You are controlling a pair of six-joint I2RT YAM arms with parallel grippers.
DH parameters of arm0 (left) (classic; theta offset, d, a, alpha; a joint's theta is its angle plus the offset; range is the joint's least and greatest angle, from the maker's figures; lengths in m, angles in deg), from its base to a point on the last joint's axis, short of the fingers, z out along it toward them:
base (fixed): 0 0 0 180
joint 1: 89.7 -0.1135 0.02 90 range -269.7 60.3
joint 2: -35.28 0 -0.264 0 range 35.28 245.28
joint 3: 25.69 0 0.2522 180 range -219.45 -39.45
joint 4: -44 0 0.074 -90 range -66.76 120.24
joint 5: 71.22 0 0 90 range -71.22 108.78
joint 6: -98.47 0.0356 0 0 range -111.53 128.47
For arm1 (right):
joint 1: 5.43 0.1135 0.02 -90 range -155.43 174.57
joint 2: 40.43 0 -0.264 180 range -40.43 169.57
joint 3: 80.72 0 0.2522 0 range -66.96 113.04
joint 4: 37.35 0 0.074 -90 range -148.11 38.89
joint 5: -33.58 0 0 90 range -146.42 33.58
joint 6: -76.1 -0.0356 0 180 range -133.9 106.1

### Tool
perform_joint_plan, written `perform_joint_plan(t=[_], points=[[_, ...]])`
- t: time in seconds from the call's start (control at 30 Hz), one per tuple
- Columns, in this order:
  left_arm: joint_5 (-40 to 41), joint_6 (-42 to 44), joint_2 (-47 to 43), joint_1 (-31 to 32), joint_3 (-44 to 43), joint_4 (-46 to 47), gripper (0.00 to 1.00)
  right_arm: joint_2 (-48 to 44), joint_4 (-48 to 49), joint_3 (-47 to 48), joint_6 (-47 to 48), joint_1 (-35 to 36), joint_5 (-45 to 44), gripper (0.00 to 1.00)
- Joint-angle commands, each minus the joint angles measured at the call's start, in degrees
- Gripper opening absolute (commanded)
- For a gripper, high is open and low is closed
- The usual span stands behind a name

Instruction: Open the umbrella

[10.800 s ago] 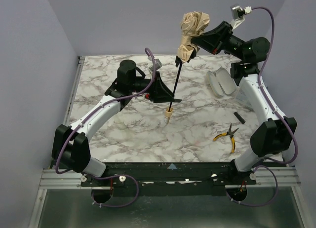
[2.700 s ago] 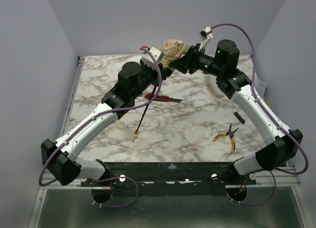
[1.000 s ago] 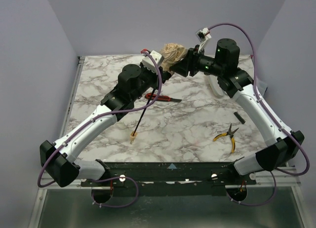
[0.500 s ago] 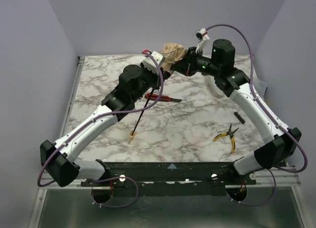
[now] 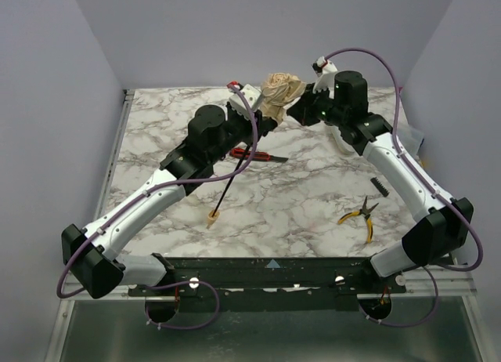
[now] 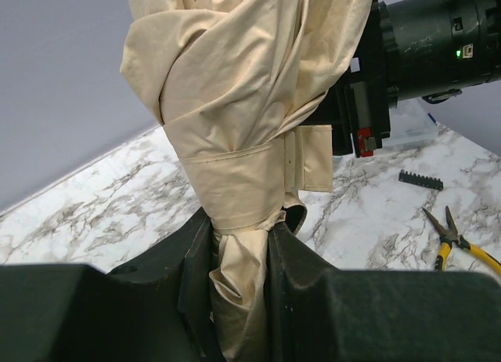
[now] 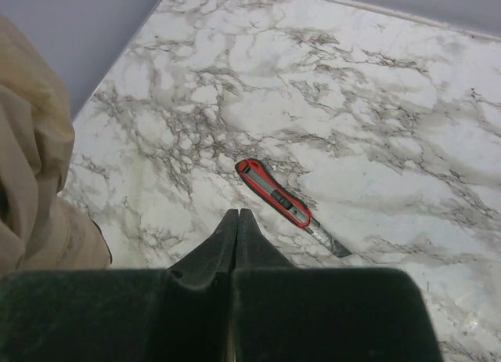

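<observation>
The umbrella (image 5: 279, 90) is folded, its tan fabric bunched and held up in the air at the back of the table. Its thin black shaft (image 5: 225, 188) slants down to the small beige handle (image 5: 213, 215) near the marble top. My left gripper (image 5: 262, 124) is shut on the lower part of the fabric bundle (image 6: 239, 103), jaws pinching it (image 6: 239, 229). My right gripper (image 5: 297, 111) is shut and empty beside the bundle, fingertips together (image 7: 237, 215). The fabric shows at the left edge of the right wrist view (image 7: 31, 182).
A red-handled cutter (image 5: 254, 154) lies under the arms and shows in the right wrist view (image 7: 278, 196). Yellow-handled pliers (image 5: 358, 216) and a small black toothed strip (image 5: 380, 186) lie at the right; both show in the left wrist view (image 6: 462, 248), (image 6: 420, 179). Purple walls enclose the table.
My right gripper has come off the fabric bundle and moved down. My left gripper still holds the umbrella, which has barely moved.
</observation>
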Motion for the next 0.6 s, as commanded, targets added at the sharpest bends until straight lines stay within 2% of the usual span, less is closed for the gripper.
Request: perform_joint_plan(t=[0.0,0.1,0.17,0.27,0.4,0.57], points=[[1.7,0.3,-2.2,-0.1,-0.9,4.8,0.00,-1.9,-1.1,-0.7,3.6,-0.8,9.1,0.07],[3.6,2.5,-1.9,-0.3,-0.6,4.9,0.00,-4.3,-3.2,-0.4,4.6,-0.9,13.1,0.68],[2.2,4.5,-2.0,-0.5,-0.5,4.4,0.00,-6.2,-3.0,-0.9,5.1,-0.9,15.2,0.85],[-5.6,7.2,-2.4,-1.8,-1.5,1.1,0.00,-6.5,-8.3,2.7,9.2,-1.0,17.4,0.93],[-22.1,8.2,-2.8,-6.5,-3.1,-5.6,0.00,-4.9,-22.6,12.1,26.5,-2.2,16.6,0.96],[-37.6,15.6,0.0,-10.0,-10.8,-18.9,0.00,-10.5,-28.4,12.1,46.7,-2.8,14.4,0.96]])
